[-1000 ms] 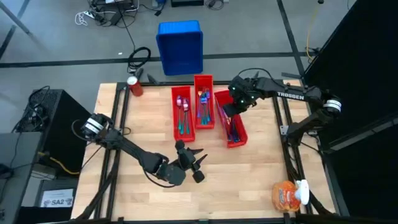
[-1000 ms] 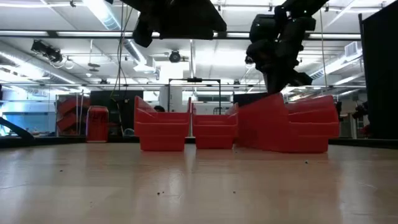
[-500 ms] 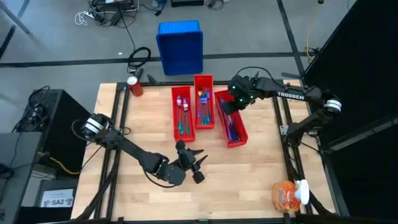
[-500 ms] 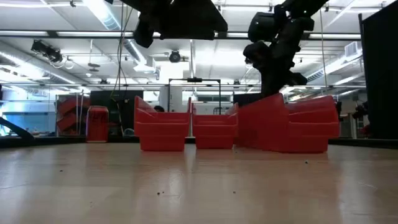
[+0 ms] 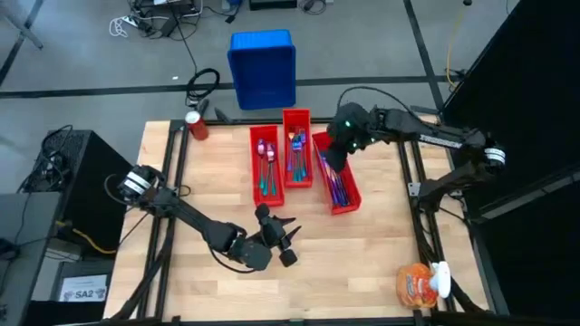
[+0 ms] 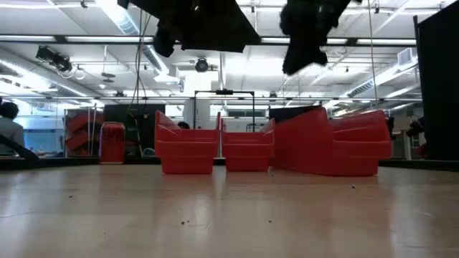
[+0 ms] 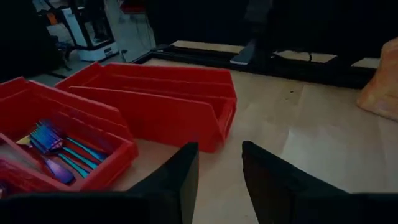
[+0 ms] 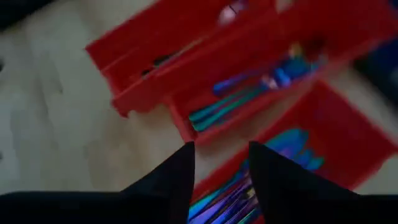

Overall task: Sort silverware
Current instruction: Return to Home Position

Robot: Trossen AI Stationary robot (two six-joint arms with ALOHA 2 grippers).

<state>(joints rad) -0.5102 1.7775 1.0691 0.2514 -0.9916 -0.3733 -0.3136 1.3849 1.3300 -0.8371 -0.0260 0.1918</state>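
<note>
My wooden table (image 5: pixel 381 263) carries three red bins (image 5: pixel 296 115) side by side. My right gripper (image 5: pixel 335 152) hangs over the rightmost bin's end, fingers parted, gripping nothing. My left gripper (image 5: pixel 292 240) hovers mid-table, well apart from the bins, fingers parted, empty. The silverware (image 5: pixel 337 188) lies inside all three bins.

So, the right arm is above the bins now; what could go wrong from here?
The open right pincer hangs over the right bin, which sits askew. If it swings low while leaving, a finger might clip the rim and shift the bin or spill the knives. The left pincer waits open near the front of the table, apart from it, so a clash seems unlikely.
</note>
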